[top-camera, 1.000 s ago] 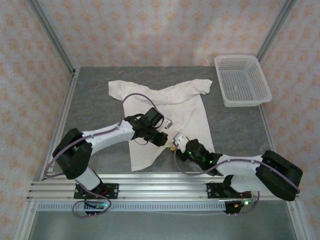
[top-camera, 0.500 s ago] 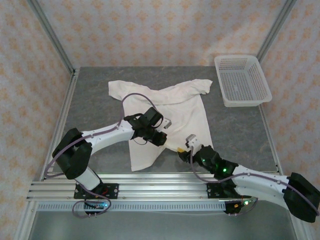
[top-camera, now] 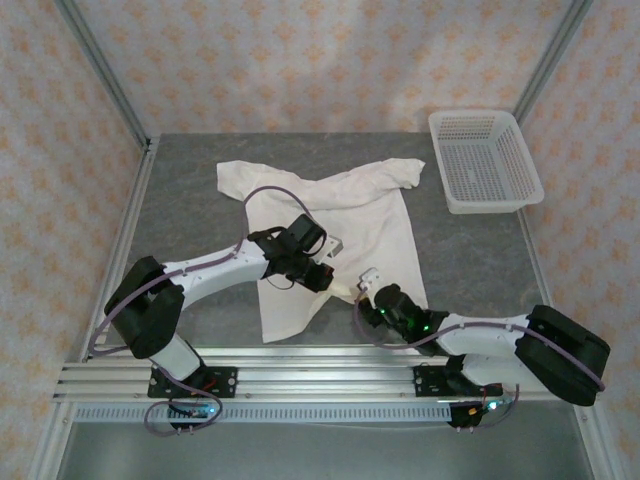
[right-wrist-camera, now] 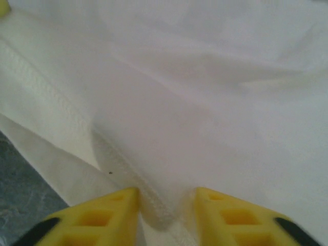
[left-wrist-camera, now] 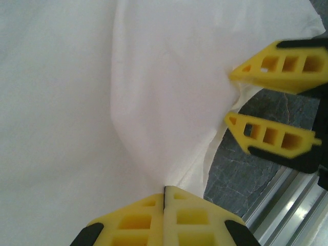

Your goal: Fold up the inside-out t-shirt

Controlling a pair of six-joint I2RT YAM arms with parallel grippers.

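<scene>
Right now the soft cream-white inside-out t-shirt (top-camera: pixel 340 210) lies spread on the grey stone-look table (top-camera: pixel 470 250), roughly mid-table, sleeves twd the far edge, hem twd the near edge. The left gripper (left-wrist-camera: pixel 164 190) is closed tight on a pinch of cloth at the hem, w/ fabric tenting up into it. The right gripper (right-wrist-camera: pixel 166 197) sits just beside it, jaws part-way apart, straddling the stitched hem seam (right-wrist-camera: pixel 61 105) but not clamped on it.

Step in hand, as I read it: get a 2nd hold on the near hem so both arms can carry it twd the collar. To do it well:
- Push the right fingers far enough past the seam to catch both layers, then close.
- Spread the 2 holds along the hem, else the cloth btwn them prob. sags & the fold comes out skewed.
- Lift both sides evenly.
</scene>
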